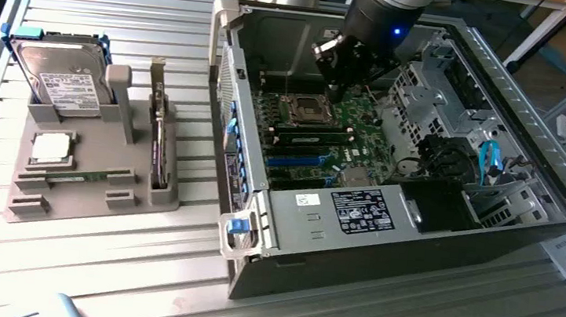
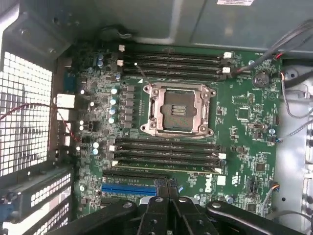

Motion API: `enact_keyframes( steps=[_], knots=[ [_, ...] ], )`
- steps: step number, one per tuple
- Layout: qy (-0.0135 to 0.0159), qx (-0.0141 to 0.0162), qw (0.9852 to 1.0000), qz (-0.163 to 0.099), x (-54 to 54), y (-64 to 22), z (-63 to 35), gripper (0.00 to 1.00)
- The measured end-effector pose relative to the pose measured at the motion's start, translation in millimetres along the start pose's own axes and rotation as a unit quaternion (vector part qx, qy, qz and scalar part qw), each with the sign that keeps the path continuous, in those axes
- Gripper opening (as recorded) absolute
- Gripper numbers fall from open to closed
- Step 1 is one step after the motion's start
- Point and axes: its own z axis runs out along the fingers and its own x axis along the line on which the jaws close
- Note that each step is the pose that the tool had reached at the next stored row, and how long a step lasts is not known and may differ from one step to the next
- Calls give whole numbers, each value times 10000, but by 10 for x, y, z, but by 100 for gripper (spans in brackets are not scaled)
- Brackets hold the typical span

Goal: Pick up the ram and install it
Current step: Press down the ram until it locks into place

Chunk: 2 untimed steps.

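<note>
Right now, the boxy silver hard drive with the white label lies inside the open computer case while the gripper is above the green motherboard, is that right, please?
Not quite: the boxy silver hard drive stands in the grey holder outside the open computer case, on the exterior view's left. The gripper is above the green motherboard.
</note>
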Motion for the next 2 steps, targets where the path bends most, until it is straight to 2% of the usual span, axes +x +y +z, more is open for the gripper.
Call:
enact_keyframes(
  steps=[2],
  knots=[
    [0, 0, 10000, 0, 0, 0, 0, 10]
  ],
)
